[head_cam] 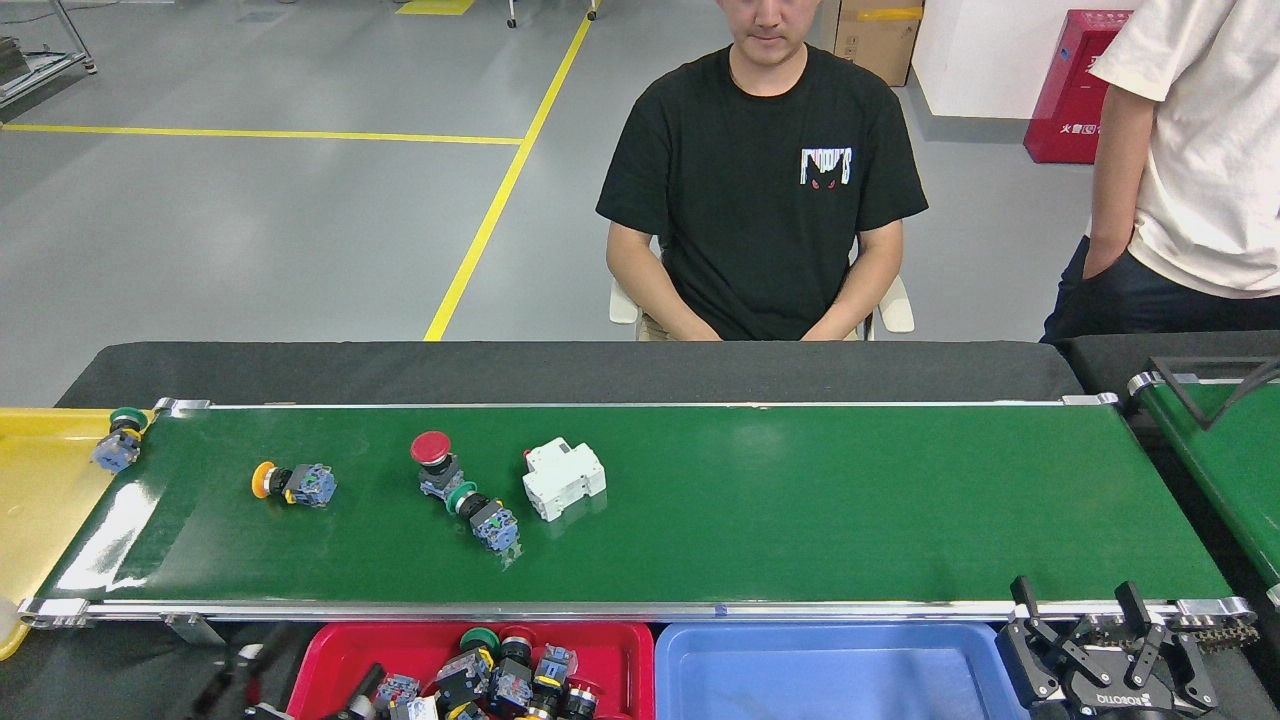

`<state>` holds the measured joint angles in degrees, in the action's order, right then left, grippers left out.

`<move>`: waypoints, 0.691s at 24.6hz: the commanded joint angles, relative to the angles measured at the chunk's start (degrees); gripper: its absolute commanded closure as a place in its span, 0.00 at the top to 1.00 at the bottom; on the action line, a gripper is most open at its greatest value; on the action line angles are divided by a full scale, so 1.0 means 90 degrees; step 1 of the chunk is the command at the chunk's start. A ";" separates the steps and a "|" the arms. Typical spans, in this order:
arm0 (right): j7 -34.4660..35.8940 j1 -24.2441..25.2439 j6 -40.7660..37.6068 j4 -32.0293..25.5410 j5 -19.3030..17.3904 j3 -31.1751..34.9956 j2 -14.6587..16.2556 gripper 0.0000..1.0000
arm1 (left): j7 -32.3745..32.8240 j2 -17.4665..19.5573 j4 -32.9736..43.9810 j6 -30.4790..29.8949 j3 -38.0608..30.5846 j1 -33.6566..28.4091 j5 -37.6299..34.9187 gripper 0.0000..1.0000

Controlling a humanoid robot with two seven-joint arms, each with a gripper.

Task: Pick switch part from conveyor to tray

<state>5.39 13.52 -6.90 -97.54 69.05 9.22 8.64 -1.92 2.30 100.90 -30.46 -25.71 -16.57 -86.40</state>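
The conveyor (800,500) carries a white breaker (563,478), red (434,458), green (482,514) and yellow push-button switches (292,483) toward its left end. The red tray (320,655) holds more switches. The right gripper (1100,640) stands spread; the left gripper (300,690), blurred, perhaps open, holds nothing visible.

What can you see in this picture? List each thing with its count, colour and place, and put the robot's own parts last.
Conveyor: one, dark green, across the middle.
Switch parts on belt: three; orange-capped left, red-capped and green-capped centre.
Switch part: one, green-capped, at the belt's left end, over the yellow tray.
Breaker: one, white, centre.
Red tray: one, near left, holding several switch parts.
Blue tray: one, near centre.
Second belt: one, green, far right.
People: two; seated, black shirt; standing, white shirt.
Left gripper: black, blurred, bottom left.
Right gripper: black, open, bottom right.
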 commanded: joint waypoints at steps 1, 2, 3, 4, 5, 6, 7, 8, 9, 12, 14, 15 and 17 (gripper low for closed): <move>-0.0013 -0.0144 -0.0122 -0.0100 -0.0016 0.0040 0.0036 1.00 | -0.0011 0.0135 0.0049 0.0592 -0.0083 0.0045 0.0010 1.00; -0.0032 -0.0193 -0.0122 -0.0100 -0.0016 0.0030 0.0016 1.00 | -0.0002 0.0174 0.0049 0.0592 -0.0064 0.0045 0.0010 1.00; -0.0032 -0.0203 -0.0122 -0.0100 -0.0016 0.0030 0.0007 1.00 | -0.0002 0.0184 0.0049 0.0582 0.0005 0.0045 0.0010 1.00; -0.0032 -0.0213 -0.0122 -0.0100 -0.0016 0.0030 0.0007 1.00 | 0.0008 0.0174 0.0039 0.0582 0.0044 0.0054 0.0000 1.00; -0.0032 -0.0213 -0.0122 -0.0100 -0.0016 0.0030 0.0007 1.00 | 0.0008 0.0174 0.0039 0.0582 0.0073 0.0054 0.0000 1.00; -0.0032 -0.0203 -0.0122 -0.0100 -0.0016 0.0040 -0.0003 1.00 | 0.0018 0.0174 0.0049 0.0563 0.0151 0.0084 0.0000 1.00; -0.0032 -0.0203 -0.0122 -0.0100 -0.0016 0.0030 -0.0003 1.00 | 0.0037 0.0174 0.0039 0.0553 0.0268 0.0123 0.0000 1.00; -0.0042 -0.0193 -0.0122 -0.0100 -0.0016 0.0030 0.0007 1.00 | 0.0096 0.0174 0.0039 0.0553 0.0414 0.0181 -0.0010 1.00; -0.0042 -0.0164 -0.0132 -0.0090 -0.0016 0.0030 0.0026 1.00 | 0.0164 0.0184 0.0029 0.0553 0.0571 0.0250 -0.0010 1.00; -0.0062 -0.0135 -0.0229 -0.0090 -0.0016 0.0030 -0.0023 1.00 | 0.0477 0.0184 -0.0030 0.0582 0.1059 0.0601 -0.0010 1.00; -0.0071 -0.0144 -0.0229 -0.0100 -0.0016 0.0030 -0.0101 1.00 | 0.0848 0.0174 -0.0186 0.0592 0.1294 0.0914 -0.0020 1.00; -0.0071 -0.0154 -0.0229 -0.0100 -0.0016 0.0030 -0.0150 1.00 | 0.1102 0.0174 -0.0303 0.0611 0.1411 0.1090 -0.0020 1.00; -0.0071 -0.0154 -0.0229 -0.0110 -0.0016 0.0030 -0.0228 1.00 | 0.1444 0.0164 -0.0693 0.0641 0.1499 0.1441 -0.0020 1.00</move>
<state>4.71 12.44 -8.75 -97.66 69.05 9.21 6.75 8.55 3.43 95.49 -25.14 -12.42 -4.89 -86.49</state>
